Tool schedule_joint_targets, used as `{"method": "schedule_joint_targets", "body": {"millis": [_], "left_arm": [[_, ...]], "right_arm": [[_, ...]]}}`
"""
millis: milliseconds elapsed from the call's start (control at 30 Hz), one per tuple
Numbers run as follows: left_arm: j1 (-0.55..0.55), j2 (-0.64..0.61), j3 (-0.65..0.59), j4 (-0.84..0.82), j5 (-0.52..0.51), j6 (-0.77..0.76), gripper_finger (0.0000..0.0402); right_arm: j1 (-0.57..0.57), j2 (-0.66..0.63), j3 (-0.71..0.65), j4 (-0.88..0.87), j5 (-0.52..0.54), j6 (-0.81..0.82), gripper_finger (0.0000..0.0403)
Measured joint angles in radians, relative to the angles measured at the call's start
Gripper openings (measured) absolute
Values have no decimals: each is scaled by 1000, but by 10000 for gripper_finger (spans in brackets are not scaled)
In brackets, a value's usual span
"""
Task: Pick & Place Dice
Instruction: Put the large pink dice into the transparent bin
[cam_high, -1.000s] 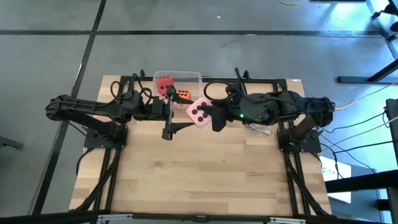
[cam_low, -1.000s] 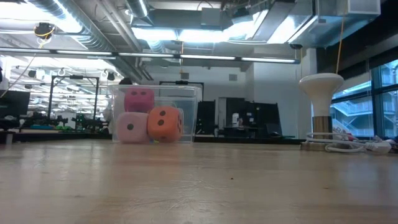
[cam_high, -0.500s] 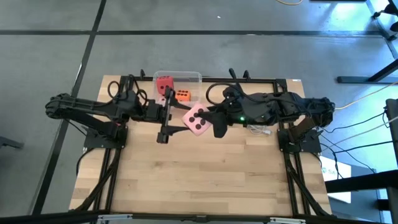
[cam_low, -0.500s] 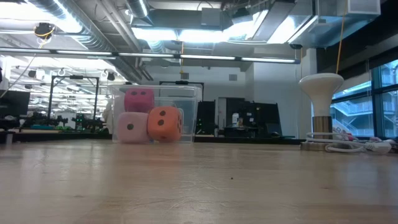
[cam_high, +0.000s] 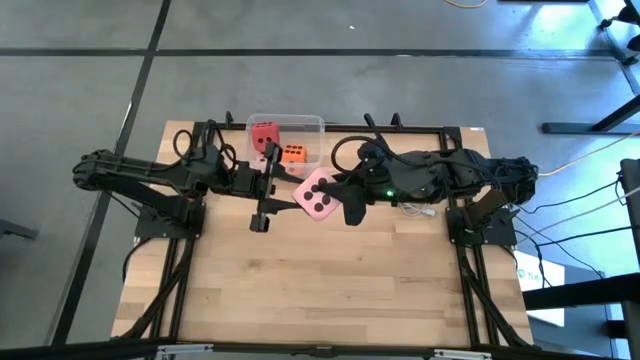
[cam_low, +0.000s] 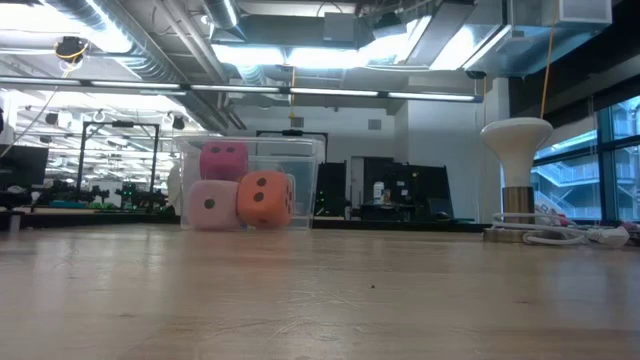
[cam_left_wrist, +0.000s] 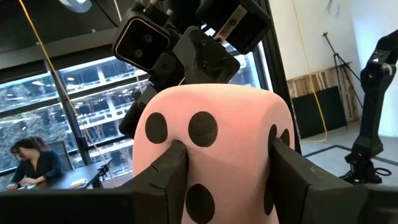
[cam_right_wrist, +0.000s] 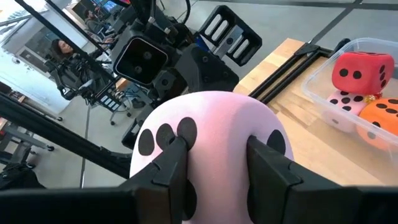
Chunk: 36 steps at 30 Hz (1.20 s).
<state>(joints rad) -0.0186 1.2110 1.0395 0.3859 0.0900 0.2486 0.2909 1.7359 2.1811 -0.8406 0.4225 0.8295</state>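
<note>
A pink die with dark pips (cam_high: 318, 194) hangs in the air above the table's far middle, between my two grippers. My left gripper (cam_high: 298, 190) comes at it from the table's left and my right gripper (cam_high: 337, 195) from the right; both are shut on it. The left wrist view shows the die (cam_left_wrist: 214, 137) filling the gap between the fingers, and so does the right wrist view (cam_right_wrist: 214, 134). A red die (cam_high: 265, 133), an orange die (cam_high: 294, 153) and a pale pink die (cam_right_wrist: 348, 102) lie in a clear tub (cam_high: 300, 124). Neither gripper shows in the low view. My left gripper pinches the pink die between its two fingers (cam_left_wrist: 169, 168), one on each of two opposite faces (cam_left_wrist: 186, 146), coming level from the table's left. The soft sides dent in at the fingers. The die is lifted clear of the table. My right gripper pinches the same die between its two fingers (cam_right_wrist: 264, 163), on two opposite sides (cam_right_wrist: 193, 146), coming level from the table's right. The die bulges above the fingers and is lifted clear.
The clear tub (cam_low: 250, 185) stands at the table's far edge, just beyond the grippers, with the dice stacked inside. A white lamp-like stand and cables (cam_low: 520, 180) sit at the far right. The wooden table's (cam_high: 330, 290) near half is bare. A seated person (cam_left_wrist: 31, 165) shows in the room.
The pink die has shifted a little toward the table's near edge and turned somewhat about itself. Both grippers have moved with it, and the left gripper has turned a little.
</note>
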Motion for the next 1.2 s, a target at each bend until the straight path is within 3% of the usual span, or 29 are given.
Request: {"method": "schedule_joint_targets", "body": {"millis": [133, 333, 500, 1200], "left_arm": [[1, 0, 0, -29, 4, -10, 150], [2, 4, -2, -68, 7, -27, 127], [2, 6, -2, -68, 11, -30, 126], [24, -50, 1, -192, 9, -48, 122]], "right_arm": [[0, 1, -1, -23, 2, 1, 142], [0, 8, -3, -79, 0, 25, 287], [-1, 10, -3, -87, 8, 26, 355], [-3, 12, -4, -148, 47, 50, 361]]}}
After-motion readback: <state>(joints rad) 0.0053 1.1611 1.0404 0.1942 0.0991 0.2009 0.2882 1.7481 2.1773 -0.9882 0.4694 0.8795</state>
